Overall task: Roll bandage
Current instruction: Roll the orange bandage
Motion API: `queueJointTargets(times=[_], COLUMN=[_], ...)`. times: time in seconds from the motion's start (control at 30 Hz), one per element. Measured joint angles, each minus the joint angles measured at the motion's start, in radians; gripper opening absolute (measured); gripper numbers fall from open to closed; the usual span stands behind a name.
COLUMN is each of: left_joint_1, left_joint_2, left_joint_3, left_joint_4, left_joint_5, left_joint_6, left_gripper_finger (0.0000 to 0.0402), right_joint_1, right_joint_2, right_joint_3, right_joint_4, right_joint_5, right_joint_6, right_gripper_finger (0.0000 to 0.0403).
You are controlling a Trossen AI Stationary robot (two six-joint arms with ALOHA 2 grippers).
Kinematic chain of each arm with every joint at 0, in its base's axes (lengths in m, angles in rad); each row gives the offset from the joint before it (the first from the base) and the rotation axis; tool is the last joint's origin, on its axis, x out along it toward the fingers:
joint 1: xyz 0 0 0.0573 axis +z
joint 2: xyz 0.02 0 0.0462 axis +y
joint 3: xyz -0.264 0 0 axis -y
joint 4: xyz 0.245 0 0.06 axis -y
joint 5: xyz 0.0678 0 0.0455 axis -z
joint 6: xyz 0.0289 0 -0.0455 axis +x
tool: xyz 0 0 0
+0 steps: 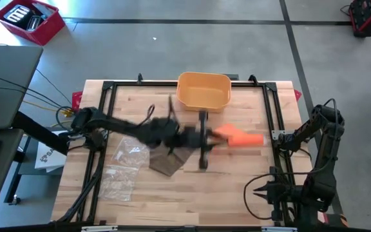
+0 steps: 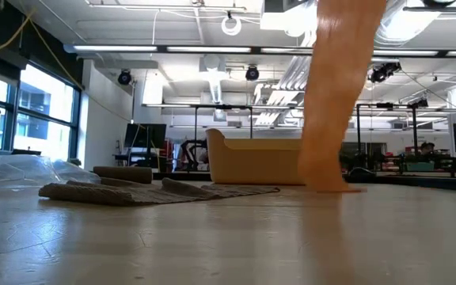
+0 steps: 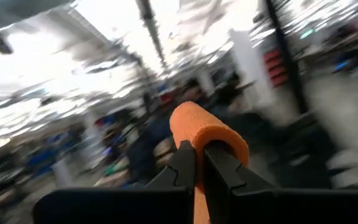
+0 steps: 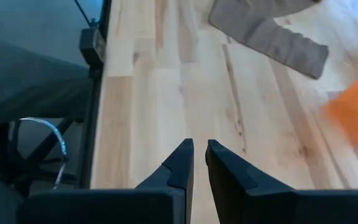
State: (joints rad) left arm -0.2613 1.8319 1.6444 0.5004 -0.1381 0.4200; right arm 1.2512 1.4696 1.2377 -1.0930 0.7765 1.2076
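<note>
A: What is the left claw [image 3: 199, 163] doing over the middle of the bench [image 1: 237, 187]?

B: It is clamped on an orange bandage [image 1: 240, 137]. From above, the left arm reaches across from the left side, and the orange piece sticks out to the right of the claw, just in front of the tub [image 1: 203, 90].

A: How does the bandage look?

B: Bright orange, with a soft, slightly fuzzy surface. At the wrist it shows a rounded, rolled end [image 3: 205, 126] standing above the two dark fingers [image 3: 225, 168], which pinch it between them. From bench level it is a broad orange strip [image 2: 335, 95] hanging straight down, its lower end touching the wood.

A: And the brown thing?

B: A brown cloth [image 1: 166, 161] lies flat and rumpled on the bench, left of the orange strip and near the front of the tub. Beside it, further left, sits a crumpled clear bag [image 1: 122, 164].

A: The tub?

B: Yellow-orange, open at the top, at the far edge of the bench.

A: Where is the right arm?

B: Parked at the right side of the bench, near the front corner. Its claw [image 4: 199, 163] points across the bare wood, fingers close together with a narrow gap, holding nothing. The brown cloth's end [image 4: 272, 37] and a blur of orange [image 4: 356, 112] show beyond it.
</note>
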Motion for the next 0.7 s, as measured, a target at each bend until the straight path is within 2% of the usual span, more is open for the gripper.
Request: queueJointTargets(times=[0.2, 0.37, 0.53, 0.7], left_joint_1=[-0.160, -0.218, -0.177, -0.049], left_joint_2=[-0.001, -0.001, -0.004, 0.010], left_joint_3=[0.106, 0.187, 0.225, 0.179], left_joint_4=[0.001, -0.014, -0.145, -0.224], left_joint_5=[-0.005, -0.004, -0.100, -0.119], left_joint_6=[-0.028, -0.036, 0.031, -0.037], left_gripper_finger=[0.0003, 0.0003, 0.0003, 0.0003], right_joint_1=[0.002, 0.002, 0.002, 0.002], right_joint_2=[-0.001, -0.002, -0.002, -0.002], right_joint_3=[0.000, 0.031, 0.091, 0.104], right_joint_4=[0.038, 0.017, 0.019, 0.022], right_joint_5=[0.001, 0.069, 0.112, 0.114], right_joint_6=[-0.030, -0.068, -0.115, -0.153], right_gripper_finger=[0.0037, 0.0037, 0.0037, 0.0037])
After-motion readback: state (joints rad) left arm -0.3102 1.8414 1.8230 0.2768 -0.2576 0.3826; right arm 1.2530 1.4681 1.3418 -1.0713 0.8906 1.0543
